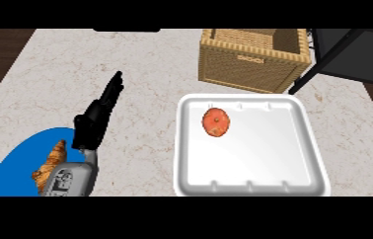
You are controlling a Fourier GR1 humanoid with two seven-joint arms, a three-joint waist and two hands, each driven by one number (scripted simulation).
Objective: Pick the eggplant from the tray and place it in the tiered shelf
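A white tray (256, 154) lies on the counter at the right. In its upper left part rests a small oval item (216, 122), orange-red with darker spots; it does not look purple like an eggplant. My left hand (92, 126) is at the left, well apart from the tray, with fingers (113, 91) straight and pointing away from me, holding nothing. Dark bars of a black shelf frame (331, 53) show at the upper right corner. My right hand does not show.
A woven wicker basket (253, 60) stands just behind the tray. A blue plate (25, 156) with a croissant (53, 161) sits at the lower left, beside my left forearm. A dark object (128, 30) is at the counter's far edge.
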